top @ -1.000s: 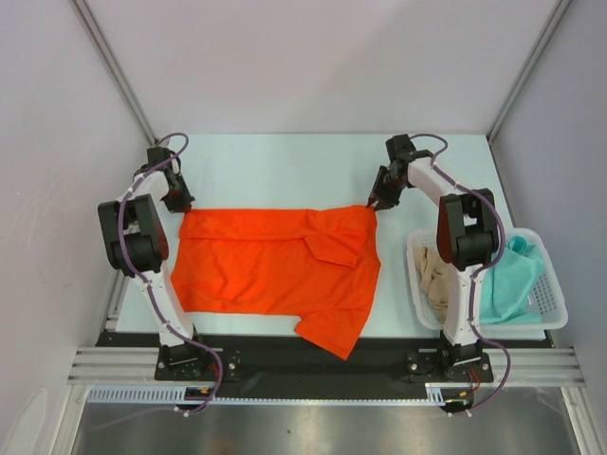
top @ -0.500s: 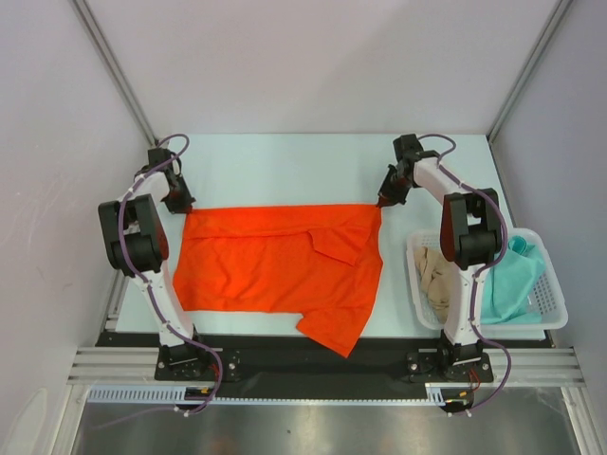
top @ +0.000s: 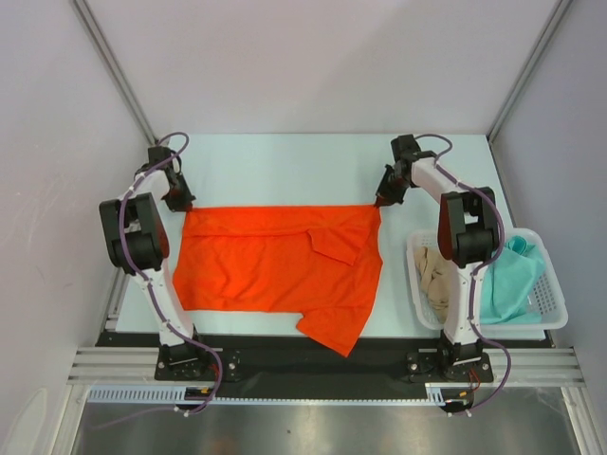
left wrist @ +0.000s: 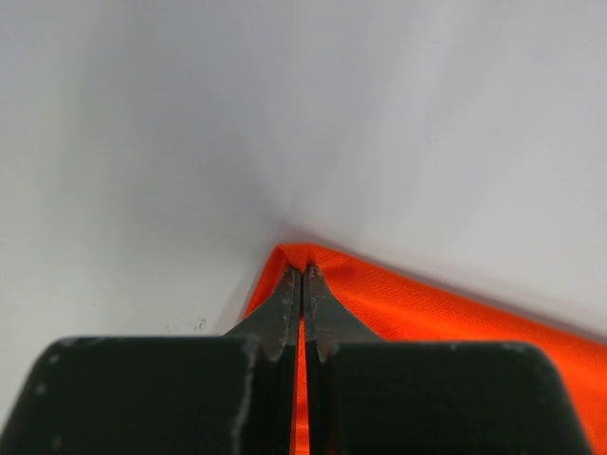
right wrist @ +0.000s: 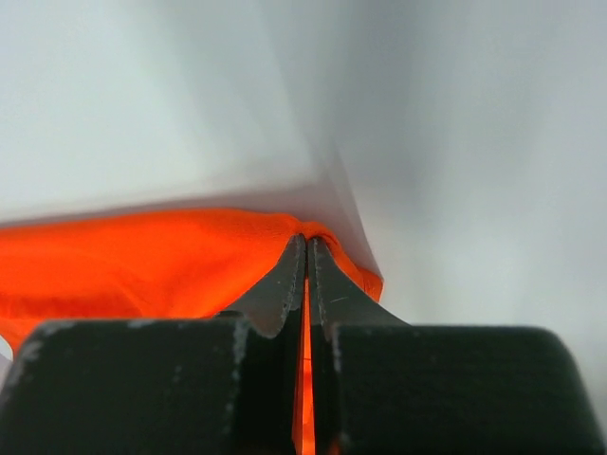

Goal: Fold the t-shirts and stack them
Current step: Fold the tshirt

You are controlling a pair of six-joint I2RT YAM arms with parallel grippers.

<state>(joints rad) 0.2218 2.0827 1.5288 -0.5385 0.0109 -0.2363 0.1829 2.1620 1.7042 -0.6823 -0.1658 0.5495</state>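
Orange-red t-shirt lies spread flat across the middle of the pale table. Its far edge is drawn into a straight line between the two arms. The near-right part sags into a lobe that reaches past the table's near edge. A small flap of the cloth lies folded over on top, right of centre.

Left gripper sits at the shirt's far-left corner. In the wrist view its fingers are pressed together with orange cloth pinched between them, and the corner peaks at the tips.

Right gripper sits at the far-right corner. Its wrist view shows the fingers clamped on a bunched peak of orange cloth, with fabric stretching away to the left.

White mesh basket stands at the table's right side, and the right arm crosses in front of it. Teal-green t-shirt is crumpled in its right part. Beige-tan t-shirt is crumpled in its left part, partly hidden by the arm. A strip of bare table separates the basket from the orange cloth.
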